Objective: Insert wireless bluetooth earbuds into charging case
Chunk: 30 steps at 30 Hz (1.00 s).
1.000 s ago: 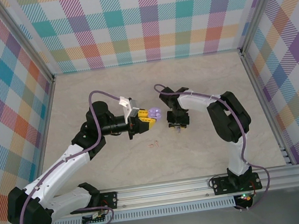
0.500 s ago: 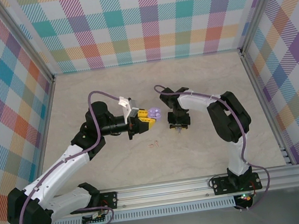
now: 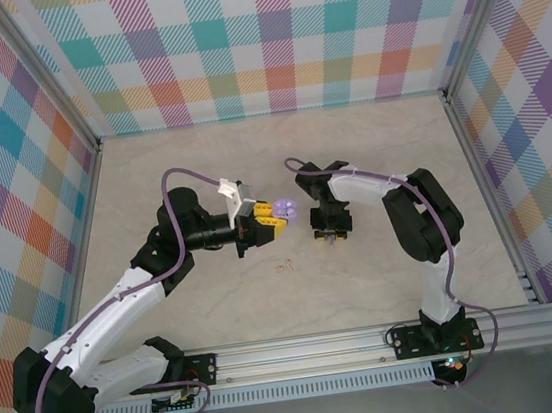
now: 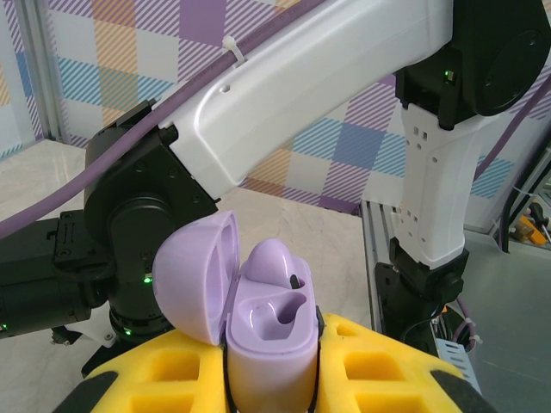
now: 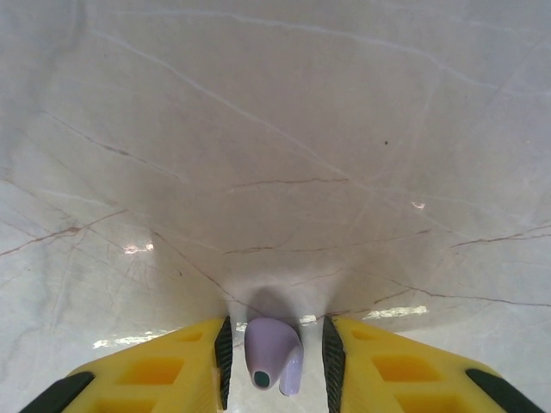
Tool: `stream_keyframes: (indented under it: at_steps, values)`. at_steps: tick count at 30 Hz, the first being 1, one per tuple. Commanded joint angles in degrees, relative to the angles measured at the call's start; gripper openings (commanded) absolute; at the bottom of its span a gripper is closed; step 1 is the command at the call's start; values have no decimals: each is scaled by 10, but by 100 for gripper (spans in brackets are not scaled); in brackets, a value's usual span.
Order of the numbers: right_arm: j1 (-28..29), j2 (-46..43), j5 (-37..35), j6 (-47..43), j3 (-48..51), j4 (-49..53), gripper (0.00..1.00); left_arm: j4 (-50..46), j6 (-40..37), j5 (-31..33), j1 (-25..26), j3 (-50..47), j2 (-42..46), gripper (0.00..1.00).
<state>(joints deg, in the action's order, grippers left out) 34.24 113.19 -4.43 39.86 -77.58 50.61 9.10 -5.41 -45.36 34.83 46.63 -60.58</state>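
Note:
My left gripper is shut on the lilac charging case, held upright above the table. Its lid stands open to the left. One lilac earbud sits in the far socket, and the near socket is empty. To its right, my right gripper points down at the marble table. A second lilac earbud lies on the table between the yellow fingers, with a small gap to the pad on each side. From above, this earbud peeks out below the right gripper.
Plaid walls enclose the table on three sides. An aluminium rail carrying both arm bases runs along the near edge. A small red mark is on the table between the grippers.
The right gripper has shifted slightly over the earbud on the table. The left gripper and the case have stayed still.

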Motion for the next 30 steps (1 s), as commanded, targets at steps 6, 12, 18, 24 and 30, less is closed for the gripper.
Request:
stream_keyframes:
  at_steps: [6,12,18,24,30]
  values:
    - [4,12,7,-5,-5,6,30,14,-5,3,3,-4,14,11]
    - [4,26,5,-16,-6,5,26,12,-6,5,3,-4,18,11]
    - [4,21,4,-52,1,-10,22,13,-5,5,3,-4,15,10]
    - [4,-6,-13,-110,18,-45,20,12,0,15,3,-7,11,11]
    - [4,-73,-24,-144,57,-100,20,26,15,41,3,-19,3,11]
